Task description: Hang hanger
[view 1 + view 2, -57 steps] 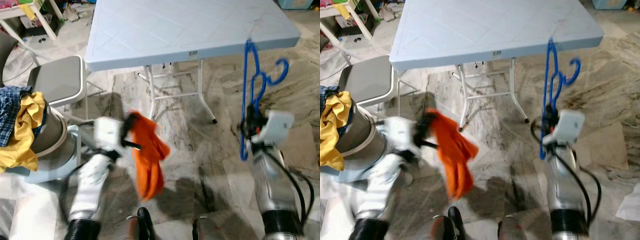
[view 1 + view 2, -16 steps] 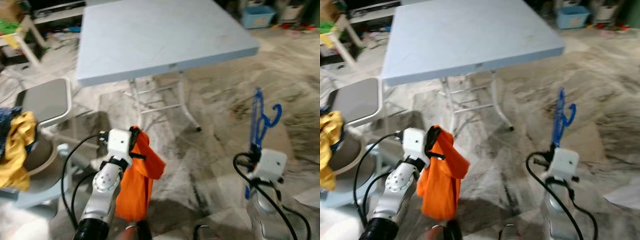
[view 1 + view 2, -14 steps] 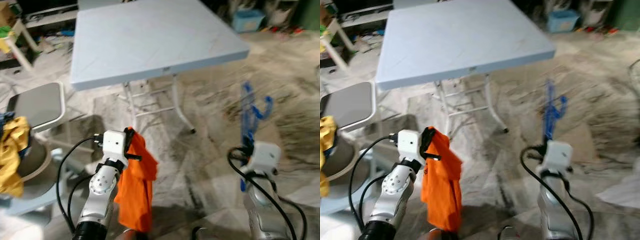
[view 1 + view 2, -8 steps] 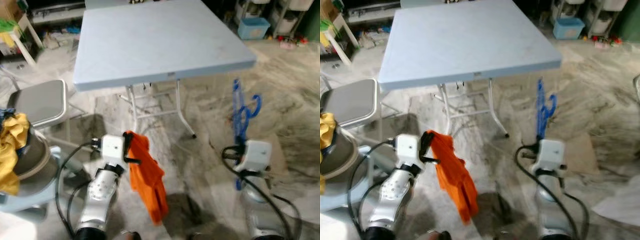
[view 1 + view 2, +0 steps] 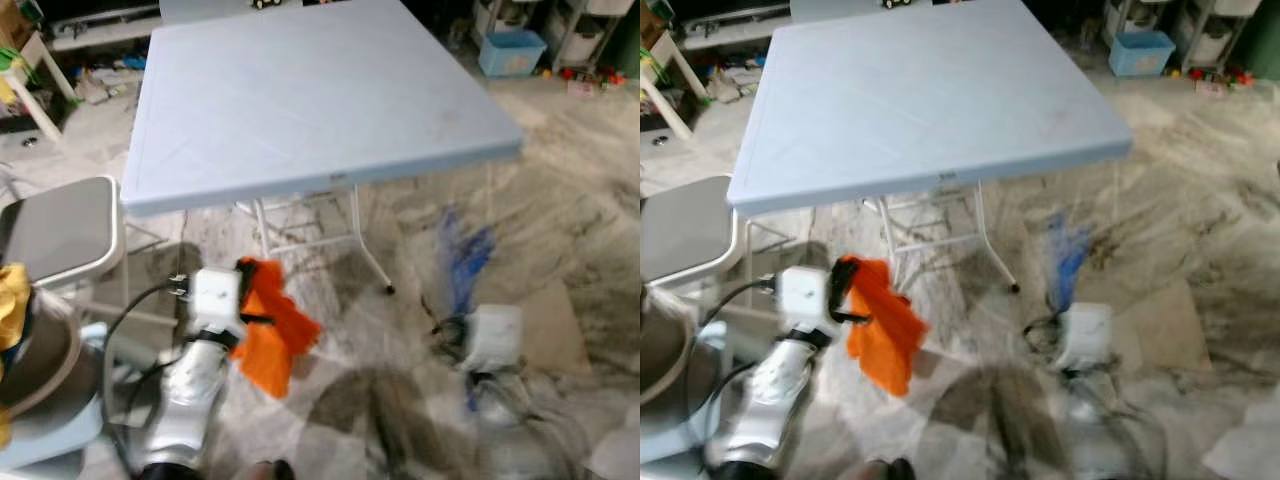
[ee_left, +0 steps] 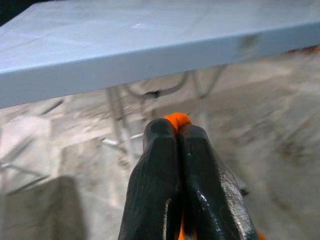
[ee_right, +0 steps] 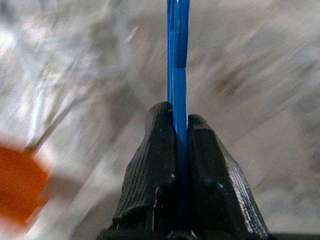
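Because both hands are loaded, the robot stands short of the pale blue folding bench (image 5: 320, 100) with each arm raised in front of it. The right hand (image 7: 179, 122) is clamped on the blue plastic hanger (image 7: 177, 45): in the right wrist view the two black fingers press flat against the thin blue bar, which runs straight out between them. Gripped low like that, the hanger (image 5: 462, 255) stands upright above the wrist with its upper part free, which I judge suits hooking it over something; blur hides the shape of its top. It is off the bench, in the air below and in front of the bench's near right corner.

The left hand (image 6: 177, 131) is closed on an orange cloth (image 5: 270, 325), a nub of orange showing between the shut fingertips. The cloth hangs loose from that pinch, below the bench's near edge. A grey-seated chair (image 5: 55, 230) stands by the near left corner. No rail is visible, so where the hanger should go cannot be told.
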You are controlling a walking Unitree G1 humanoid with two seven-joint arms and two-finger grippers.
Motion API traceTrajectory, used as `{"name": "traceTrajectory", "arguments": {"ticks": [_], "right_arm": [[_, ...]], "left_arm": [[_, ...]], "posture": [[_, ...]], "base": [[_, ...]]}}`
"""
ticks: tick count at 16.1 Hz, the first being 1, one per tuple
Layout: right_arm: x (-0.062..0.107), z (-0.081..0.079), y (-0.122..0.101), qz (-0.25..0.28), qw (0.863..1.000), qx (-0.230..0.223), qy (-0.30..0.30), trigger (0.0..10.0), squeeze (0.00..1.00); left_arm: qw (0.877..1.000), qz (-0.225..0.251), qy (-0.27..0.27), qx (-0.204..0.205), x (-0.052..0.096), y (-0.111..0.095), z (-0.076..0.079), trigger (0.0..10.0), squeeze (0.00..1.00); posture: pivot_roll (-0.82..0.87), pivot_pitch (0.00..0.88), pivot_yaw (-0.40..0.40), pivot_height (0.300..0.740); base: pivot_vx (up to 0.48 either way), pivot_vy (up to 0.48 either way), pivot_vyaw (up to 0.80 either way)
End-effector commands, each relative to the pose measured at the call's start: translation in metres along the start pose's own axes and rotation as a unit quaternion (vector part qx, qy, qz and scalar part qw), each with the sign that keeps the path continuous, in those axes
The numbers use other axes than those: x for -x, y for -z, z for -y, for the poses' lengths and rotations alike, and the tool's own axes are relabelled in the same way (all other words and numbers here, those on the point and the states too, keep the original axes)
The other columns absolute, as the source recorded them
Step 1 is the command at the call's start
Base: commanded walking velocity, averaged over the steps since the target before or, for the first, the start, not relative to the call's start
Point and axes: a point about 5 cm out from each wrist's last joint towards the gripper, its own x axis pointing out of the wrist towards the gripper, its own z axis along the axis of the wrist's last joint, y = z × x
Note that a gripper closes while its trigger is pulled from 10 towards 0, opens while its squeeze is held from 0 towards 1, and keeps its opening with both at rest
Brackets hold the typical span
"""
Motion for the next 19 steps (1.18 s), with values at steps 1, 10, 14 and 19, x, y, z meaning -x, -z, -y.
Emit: {"name": "traceTrajectory", "arguments": {"ticks": [1,10,14,19], "right_arm": [[0.004,0.007,0.017,-0.035,0.999,-0.005,0.006,10.0,0.0],[-0.002,-0.012,0.023,-0.058,0.997,0.027,-0.051,10.0,0.0],[-0.002,-0.013,0.026,-0.065,0.996,0.036,-0.056,10.0,0.0],[0.0,-0.014,0.033,-0.077,0.994,0.044,-0.062,10.0,0.0]], "left_arm": [[1.0,0.01,-0.002,-0.002,-0.003,-0.005,0.0,10.0,0.0],[0.996,0.093,0.003,-0.002,-0.015,-0.047,0.006,10.0,0.0],[0.99,0.142,-0.001,-0.004,-0.02,-0.075,0.006,10.0,0.0],[0.973,0.226,-0.018,-0.048,-0.039,-0.135,-0.013,10.0,0.0]], "posture": [[-0.15,0.144,0.058,0.74],[-0.14,0.16,0.066,0.74],[-0.14,0.172,0.066,0.74],[-0.13,0.18,0.067,0.74]], "base": [[0.431,0.0,0.0],[0.447,0.0,0.0],[0.335,0.0,0.0],[0.0,0.0,0.0]]}}
